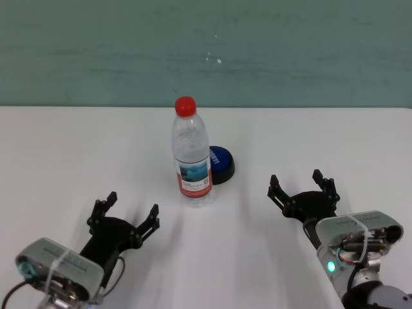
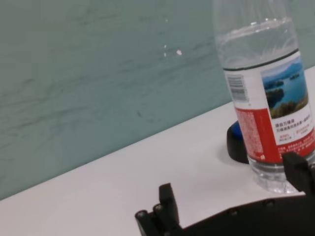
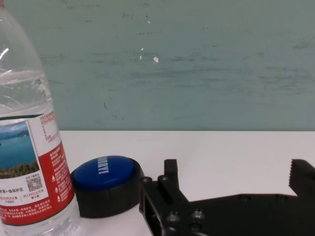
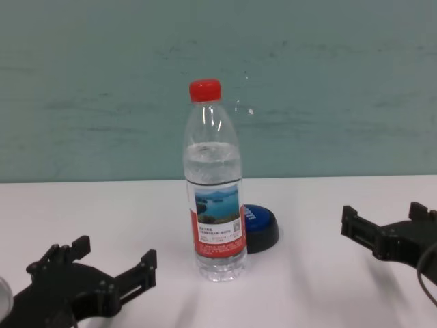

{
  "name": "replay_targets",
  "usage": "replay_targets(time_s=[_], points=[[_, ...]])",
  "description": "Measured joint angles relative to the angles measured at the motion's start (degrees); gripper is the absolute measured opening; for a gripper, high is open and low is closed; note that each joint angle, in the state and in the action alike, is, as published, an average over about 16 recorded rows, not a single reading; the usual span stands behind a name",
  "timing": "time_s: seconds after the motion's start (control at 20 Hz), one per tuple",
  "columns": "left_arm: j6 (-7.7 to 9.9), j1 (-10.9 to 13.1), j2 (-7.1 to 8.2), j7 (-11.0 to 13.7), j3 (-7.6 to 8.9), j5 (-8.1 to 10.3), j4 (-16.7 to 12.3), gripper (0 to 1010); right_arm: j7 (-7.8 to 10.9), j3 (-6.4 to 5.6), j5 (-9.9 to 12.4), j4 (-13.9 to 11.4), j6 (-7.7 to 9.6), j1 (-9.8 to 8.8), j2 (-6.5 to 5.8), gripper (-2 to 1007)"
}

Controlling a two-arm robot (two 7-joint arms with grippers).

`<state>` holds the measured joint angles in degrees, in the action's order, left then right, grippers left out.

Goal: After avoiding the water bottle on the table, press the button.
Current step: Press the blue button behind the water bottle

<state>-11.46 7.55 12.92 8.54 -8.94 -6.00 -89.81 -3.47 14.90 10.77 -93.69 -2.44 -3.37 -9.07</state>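
Button (image 1: 220,163) sits low on the white table (image 1: 58,154), near the middle and toward the far edge. It has a blue top with small white letters and a black base. In my head view the water bottle (image 1: 192,154) stands upright just in front of it and a little to my left, so it hides part of the button. I cannot tell if the two touch; they look very close.

The bottle is clear, with a red cap (image 1: 185,105) and a red and white label that shows a lake picture. There is water inside it up to about the shoulder.

My left gripper (image 1: 125,217) is low over the table on my left side, nearer to me than the bottle. Its fingers are spread wide and there is nothing between them. It is well apart from the bottle.

My right gripper (image 1: 302,186) is low over the table on my right side, off to the right of the button. Its fingers are spread wide too, and it holds nothing. It does not touch the button or the bottle.

Behind the table is a plain green wall (image 1: 309,51) with a few small white marks on it
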Motion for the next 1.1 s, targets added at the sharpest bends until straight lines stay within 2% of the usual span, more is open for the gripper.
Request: replay_targets(time_s=[0.55,1.1], points=[[-2.76,-0.2,1.25,1.8,-0.57,-0.05,0.3,1000,0.00,0.00,0.0,0.0,0.00,0.00,0.00,1004],[-3.57,-1.6,2.21,3.2,-1.39,0.01,0.7,1000,0.00,0.00,0.0,0.0,0.00,0.00,0.00,1004]])
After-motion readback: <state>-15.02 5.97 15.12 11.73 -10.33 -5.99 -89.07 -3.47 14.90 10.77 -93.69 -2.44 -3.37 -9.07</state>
